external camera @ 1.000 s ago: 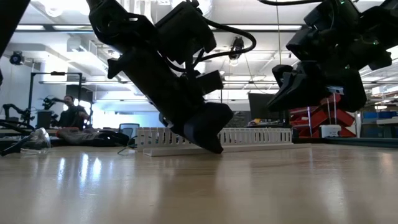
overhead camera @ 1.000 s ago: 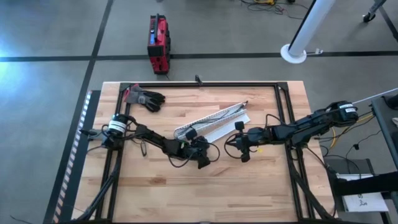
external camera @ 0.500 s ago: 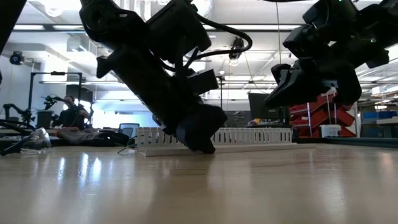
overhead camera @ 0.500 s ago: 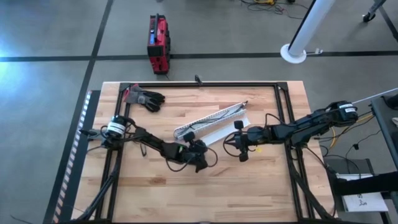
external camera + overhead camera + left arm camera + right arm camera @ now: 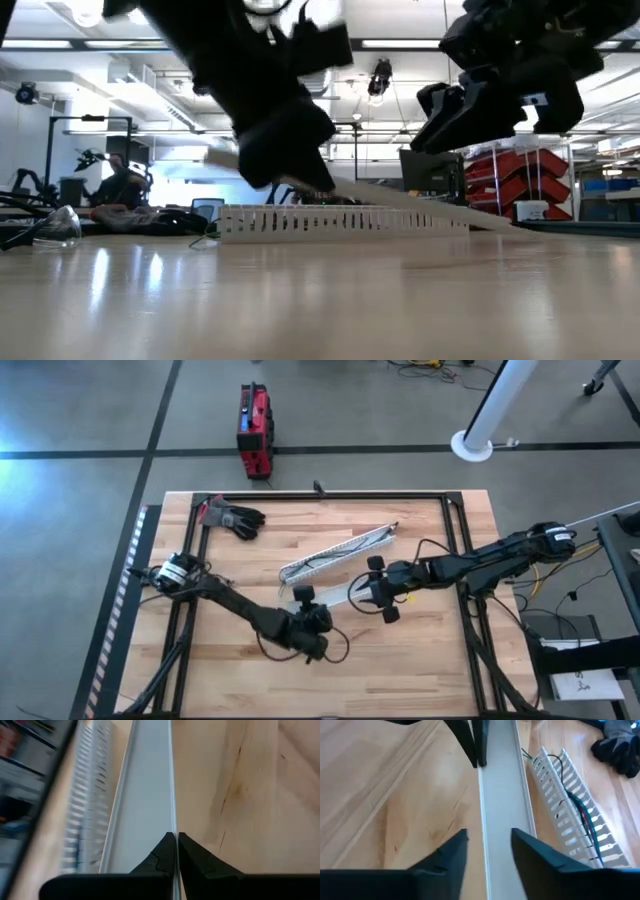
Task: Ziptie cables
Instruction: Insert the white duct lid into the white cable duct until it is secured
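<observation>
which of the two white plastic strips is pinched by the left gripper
The flat lid, clamped edge-on by the left gripper; the slotted channel lies free beside it.

Grey floor crossed by dark lines, a white pillar, ceiling strip lights, red bins.

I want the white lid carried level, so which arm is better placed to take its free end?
Right. The right gripper hangs open with the flat white lid running below its fingers, so it need only move down and close. The left gripper is shut on the lid's other end.
</observation>
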`<action>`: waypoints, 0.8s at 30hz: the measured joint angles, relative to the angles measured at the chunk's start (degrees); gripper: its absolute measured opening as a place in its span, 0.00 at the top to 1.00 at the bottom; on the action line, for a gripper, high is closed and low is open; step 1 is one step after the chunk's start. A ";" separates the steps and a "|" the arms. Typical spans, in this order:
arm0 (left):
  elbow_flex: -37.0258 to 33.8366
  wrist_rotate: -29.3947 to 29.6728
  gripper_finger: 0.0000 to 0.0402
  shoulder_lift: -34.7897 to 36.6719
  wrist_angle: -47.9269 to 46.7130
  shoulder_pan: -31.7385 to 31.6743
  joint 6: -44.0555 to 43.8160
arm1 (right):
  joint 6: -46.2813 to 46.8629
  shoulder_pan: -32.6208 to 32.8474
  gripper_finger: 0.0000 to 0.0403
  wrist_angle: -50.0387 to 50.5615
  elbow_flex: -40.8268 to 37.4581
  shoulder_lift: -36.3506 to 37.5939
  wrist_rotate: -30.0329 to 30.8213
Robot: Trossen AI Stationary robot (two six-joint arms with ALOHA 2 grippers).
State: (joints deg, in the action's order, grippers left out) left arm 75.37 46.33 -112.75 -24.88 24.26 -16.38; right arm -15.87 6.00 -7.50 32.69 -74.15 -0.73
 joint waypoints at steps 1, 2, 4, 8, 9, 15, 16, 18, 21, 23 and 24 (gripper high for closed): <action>1.09 1.42 1.00 0.00 -2.35 0.57 0.47 | 0.53 0.00 0.63 1.78 1.29 0.00 0.02; 2.02 2.77 1.00 0.00 -4.43 1.17 1.49 | 0.85 0.00 0.59 3.18 2.58 0.00 0.14; 3.59 5.56 1.00 0.02 -6.47 2.09 5.20 | 0.87 0.00 0.52 7.27 5.52 0.00 0.26; 4.77 9.74 1.00 0.09 -7.08 2.96 18.67 | -1.66 -0.02 0.41 17.68 12.94 0.00 0.72; 4.81 9.98 1.00 0.09 -7.06 2.96 22.23 | -2.21 -0.02 0.39 20.41 14.94 0.00 0.74; 3.30 21.44 1.00 -0.04 -6.97 2.95 42.32 | -3.01 -0.40 0.31 42.44 29.50 0.00 0.72; 3.14 25.47 1.00 -0.26 -6.76 2.95 46.35 | -2.33 -0.63 0.30 46.11 31.83 -0.01 0.74; 2.72 34.32 1.00 -0.97 -5.98 2.96 55.86 | -1.20 -1.34 0.29 52.08 35.77 -0.23 0.78; 2.52 41.11 1.00 -2.30 -4.61 2.88 68.51 | -0.58 -2.56 0.28 57.07 39.35 -0.22 0.75; 2.27 42.67 1.00 -2.91 -4.57 2.85 72.68 | -0.35 -3.38 0.28 58.55 40.44 -0.22 0.64; 2.21 43.16 1.00 -3.36 -4.57 2.85 74.17 | -0.18 -3.75 0.28 58.64 40.50 -0.22 0.34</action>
State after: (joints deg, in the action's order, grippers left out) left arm 77.58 89.49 -116.11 -29.45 27.11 57.79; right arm -16.05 2.25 51.14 73.19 -74.37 -0.38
